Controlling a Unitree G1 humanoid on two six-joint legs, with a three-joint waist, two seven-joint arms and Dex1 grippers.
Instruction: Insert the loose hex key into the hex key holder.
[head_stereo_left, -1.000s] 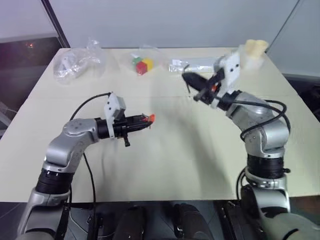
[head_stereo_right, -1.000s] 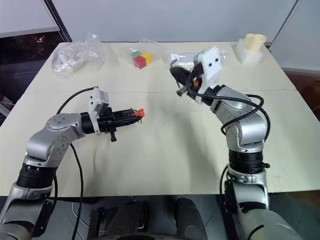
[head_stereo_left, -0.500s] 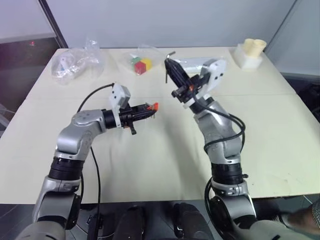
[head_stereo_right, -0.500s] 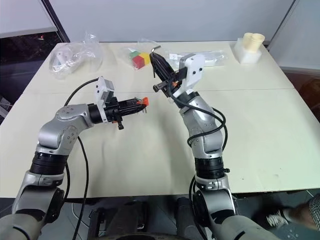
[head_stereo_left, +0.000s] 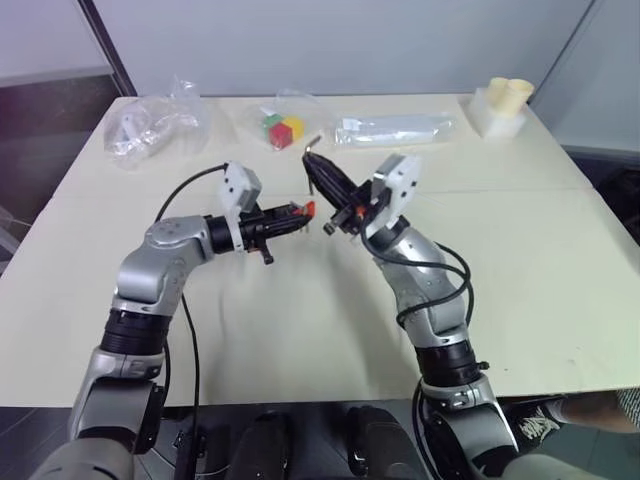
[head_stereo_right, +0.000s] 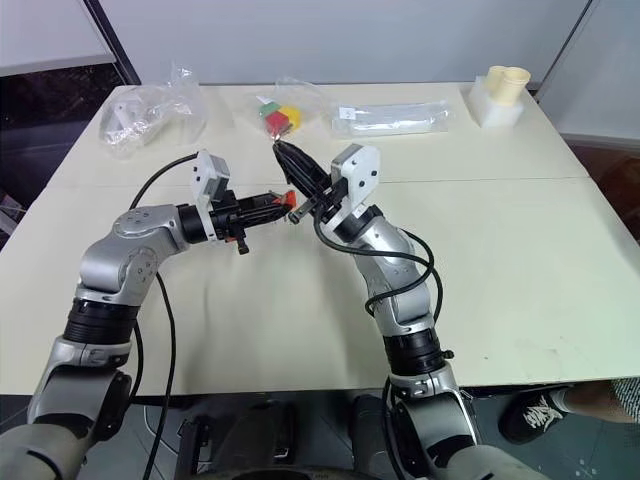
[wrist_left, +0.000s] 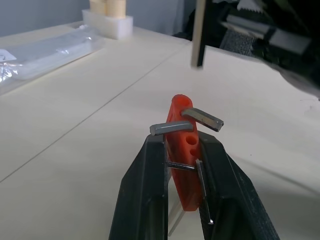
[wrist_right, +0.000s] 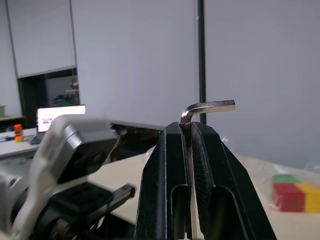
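The hex key holder, a small red-orange block with short grey prongs, sits clamped between the black fingers of my left gripper, held level above the table. My right gripper points up and to the left, just right of the holder, and is shut on the loose hex key. The key's short bent leg sticks out past the fingertips. Its long straight leg hangs with its free end close to the holder's far end, apart from it.
At the back of the cream table lie toy cubes in a clear wrap, a crumpled plastic bag, a long clear packet and a white foam block with cream cylinders. A person's shoe shows at the lower right.
My right arm has swung left, bringing the hex key from the table's back right to beside the holder. The left gripper has crept slightly forward with the holder.
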